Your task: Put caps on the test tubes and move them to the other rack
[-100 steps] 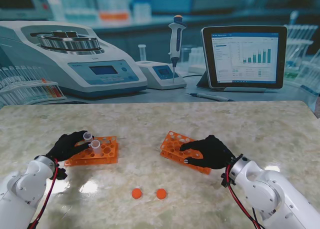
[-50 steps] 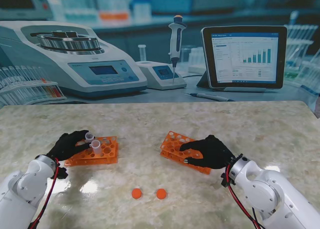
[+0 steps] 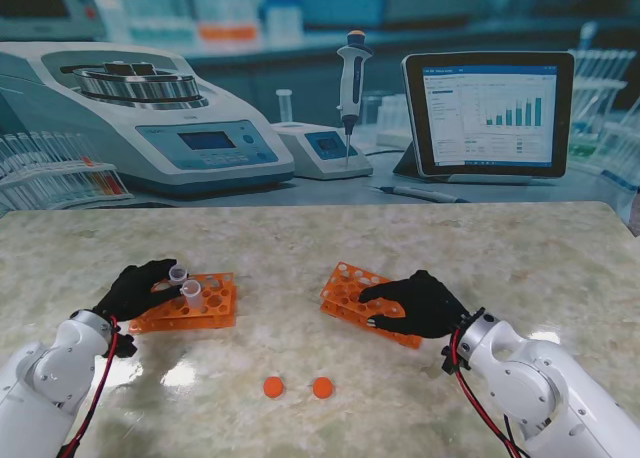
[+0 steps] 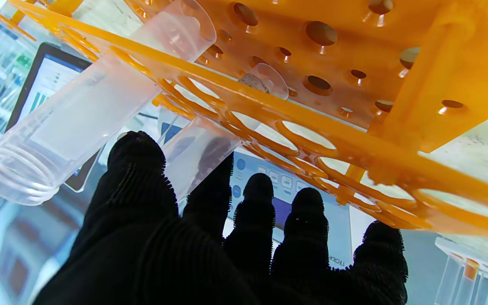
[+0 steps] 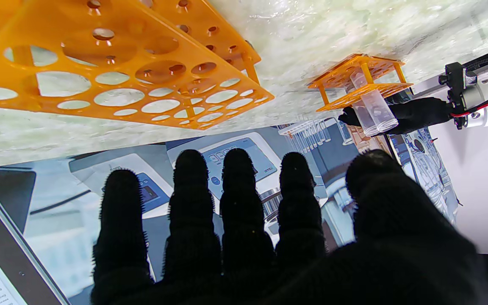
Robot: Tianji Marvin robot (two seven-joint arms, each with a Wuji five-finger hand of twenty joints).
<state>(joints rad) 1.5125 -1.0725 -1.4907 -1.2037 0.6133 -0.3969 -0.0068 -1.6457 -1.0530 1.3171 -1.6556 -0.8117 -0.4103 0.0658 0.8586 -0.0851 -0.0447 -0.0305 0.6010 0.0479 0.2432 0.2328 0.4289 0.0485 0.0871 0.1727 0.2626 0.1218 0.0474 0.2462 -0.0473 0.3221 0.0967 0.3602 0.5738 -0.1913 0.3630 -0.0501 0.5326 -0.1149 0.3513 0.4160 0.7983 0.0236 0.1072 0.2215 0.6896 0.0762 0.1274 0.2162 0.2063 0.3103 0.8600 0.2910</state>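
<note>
Two uncapped clear test tubes (image 3: 178,274) (image 3: 191,294) stand in the left orange rack (image 3: 212,308). My left hand (image 3: 135,290) is at that rack's left end, thumb and forefinger open near the farther tube (image 4: 197,144); this tube is still in its hole. The nearer tube (image 4: 79,118) is untouched. The right orange rack (image 3: 345,290) holds no tubes. My right hand (image 3: 420,305) rests over its near right part, fingers (image 5: 235,190) straight, apart and holding nothing. Two orange caps (image 3: 273,386) (image 3: 322,386) lie on the table nearer to me, between the racks.
The marble table (image 3: 500,248) ends at a backdrop picturing lab gear: a centrifuge (image 3: 140,118), a pipette (image 3: 352,78) and a tablet screen (image 3: 490,113). My left forearm (image 3: 50,378) and right forearm (image 3: 540,388) come in from the near corners.
</note>
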